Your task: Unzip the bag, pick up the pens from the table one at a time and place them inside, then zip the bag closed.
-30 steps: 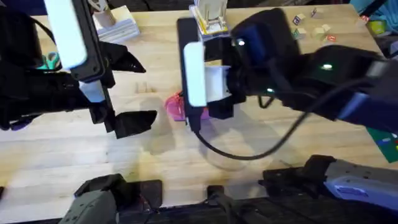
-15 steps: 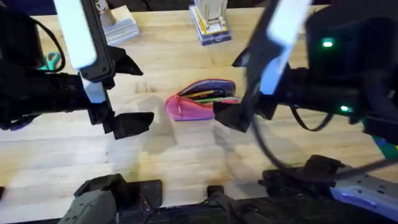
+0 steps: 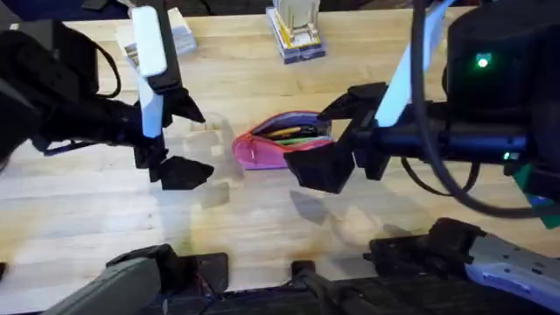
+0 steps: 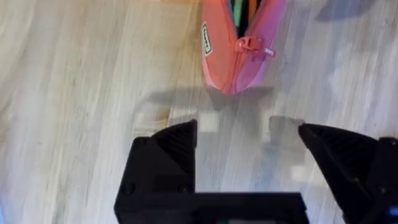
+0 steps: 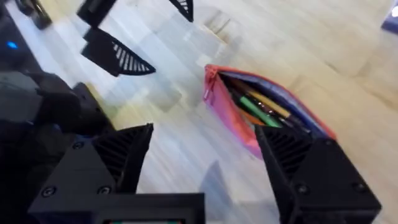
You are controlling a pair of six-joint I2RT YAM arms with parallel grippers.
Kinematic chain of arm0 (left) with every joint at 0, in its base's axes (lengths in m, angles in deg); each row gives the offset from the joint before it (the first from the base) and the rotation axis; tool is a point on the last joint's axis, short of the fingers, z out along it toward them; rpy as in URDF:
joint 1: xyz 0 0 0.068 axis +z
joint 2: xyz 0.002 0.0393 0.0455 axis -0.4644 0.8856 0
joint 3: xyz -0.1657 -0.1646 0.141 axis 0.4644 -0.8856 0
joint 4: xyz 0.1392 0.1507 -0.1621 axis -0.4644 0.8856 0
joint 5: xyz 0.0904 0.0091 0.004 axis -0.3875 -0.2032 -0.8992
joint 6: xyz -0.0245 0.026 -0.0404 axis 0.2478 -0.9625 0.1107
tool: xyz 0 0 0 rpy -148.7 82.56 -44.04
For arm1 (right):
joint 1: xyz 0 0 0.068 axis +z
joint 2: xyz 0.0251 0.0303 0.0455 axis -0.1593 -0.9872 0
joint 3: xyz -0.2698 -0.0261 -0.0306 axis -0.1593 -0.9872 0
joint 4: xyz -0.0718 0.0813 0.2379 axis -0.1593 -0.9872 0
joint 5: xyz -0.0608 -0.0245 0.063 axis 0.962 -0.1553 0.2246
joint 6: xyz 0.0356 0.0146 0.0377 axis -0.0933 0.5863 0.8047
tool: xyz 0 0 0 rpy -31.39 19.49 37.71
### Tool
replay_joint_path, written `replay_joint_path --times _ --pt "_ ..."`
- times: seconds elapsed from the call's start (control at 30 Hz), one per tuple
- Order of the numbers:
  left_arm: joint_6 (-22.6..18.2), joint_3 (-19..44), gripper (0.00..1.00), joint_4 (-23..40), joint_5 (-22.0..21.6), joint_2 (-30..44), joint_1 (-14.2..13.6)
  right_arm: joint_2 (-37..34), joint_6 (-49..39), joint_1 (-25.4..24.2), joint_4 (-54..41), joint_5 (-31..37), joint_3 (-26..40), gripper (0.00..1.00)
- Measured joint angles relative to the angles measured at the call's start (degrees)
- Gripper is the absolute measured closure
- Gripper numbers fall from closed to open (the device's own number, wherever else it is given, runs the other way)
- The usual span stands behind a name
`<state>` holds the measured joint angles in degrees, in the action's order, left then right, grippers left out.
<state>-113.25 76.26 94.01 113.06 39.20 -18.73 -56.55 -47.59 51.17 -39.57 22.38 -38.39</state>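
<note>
Soft pink fabric bag gapes unzipped mid-tabletop.
Your slim pens lie inside; both ribbed black end effectors spread, empty.

Worktop: light wood in butcher-block planks, grain lines visible, finish smooth with a low satin sheen; pale reflections show on it beneath the arms.

Bag: pink woven cloth, matt, soft and creased along its lower fold in the left wrist view. A small sewn cloth label sits on one face. Zipper pull looks pink-coated with a slight gloss.

Pens inside the bag: smooth plastic barrels, lightly glossy, green and yellow among them.

Left gripper and right gripper: black plastic, matt; ribbed faces on the left gripper's fingers in the right wrist view.
</note>
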Motion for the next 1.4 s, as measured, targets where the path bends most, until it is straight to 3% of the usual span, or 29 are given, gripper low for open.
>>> replay_joint_path --times 0.13,0.43,0.87,1.2,1.4 --pt "-2.8 0.0 0.007 0.0 0.8 4.2 2.1 0.0 4.6 0.0 0.0 -0.6 0.0 0.004" --pt "-11.9 0.0 0.006 -0.2 8.3 11.9 8.9 0.0 11.7 0.0 0.0 -1.1 0.0 0.004" --pt "-15.6 0.0 0.006 -0.2 10.5 15.4 9.0 -7.0 30.8 1.7 1.1 -2.5 0.0 0.004" --pt "-15.8 0.0 0.007 -0.2 10.6 15.5 9.0 -15.4 35.1 6.9 8.8 -2.6 0.0 0.004" --pt "-16.0 0.0 0.007 -0.2 10.6 15.5 9.0 -17.5 38.8 7.5 10.6 -2.7 0.0 0.004"
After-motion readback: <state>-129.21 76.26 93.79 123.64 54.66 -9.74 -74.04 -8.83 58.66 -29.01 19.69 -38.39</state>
